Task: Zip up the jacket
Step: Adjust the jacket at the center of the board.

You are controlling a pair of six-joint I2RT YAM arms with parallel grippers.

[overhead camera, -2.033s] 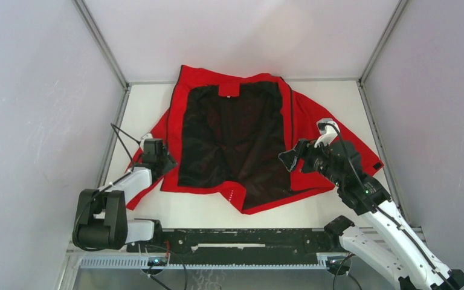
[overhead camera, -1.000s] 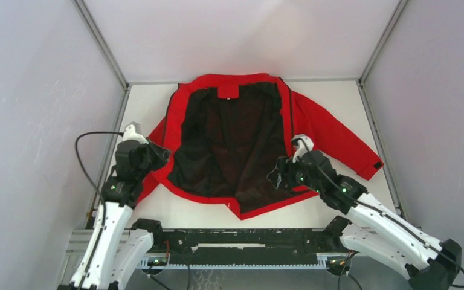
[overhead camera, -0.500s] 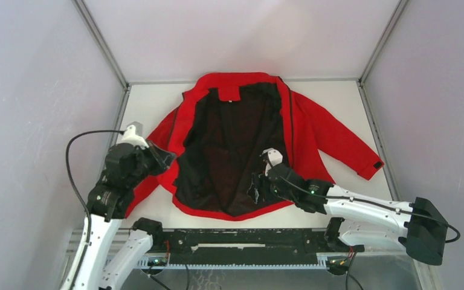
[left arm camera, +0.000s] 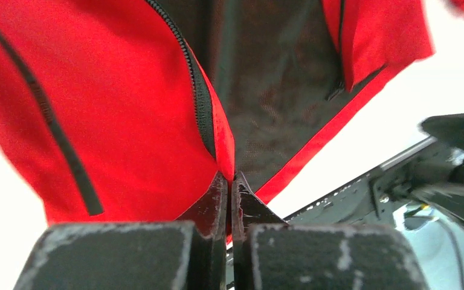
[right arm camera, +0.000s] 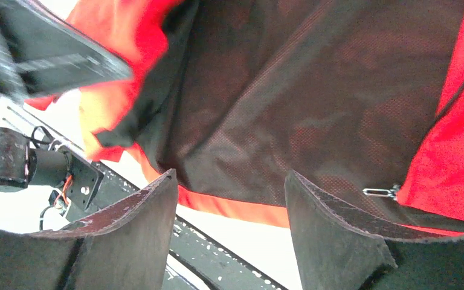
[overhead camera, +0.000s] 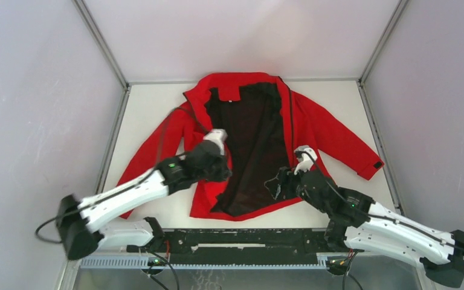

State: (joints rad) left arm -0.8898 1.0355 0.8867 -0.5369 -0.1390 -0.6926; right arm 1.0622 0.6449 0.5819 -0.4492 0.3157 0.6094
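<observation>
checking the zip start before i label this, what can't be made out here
Top view: the jacket's sleeve end under the left arm.
Left wrist view: the zipper's bottom end, behind the left gripper's shut fingers.
Right wrist view: the small metal pull, too small to tell which zip it belongs to.

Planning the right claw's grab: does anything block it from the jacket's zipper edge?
Nothing visible. The open right claw hovers above the jacket lining beside that edge; the left claw pinches the other panel.
</observation>
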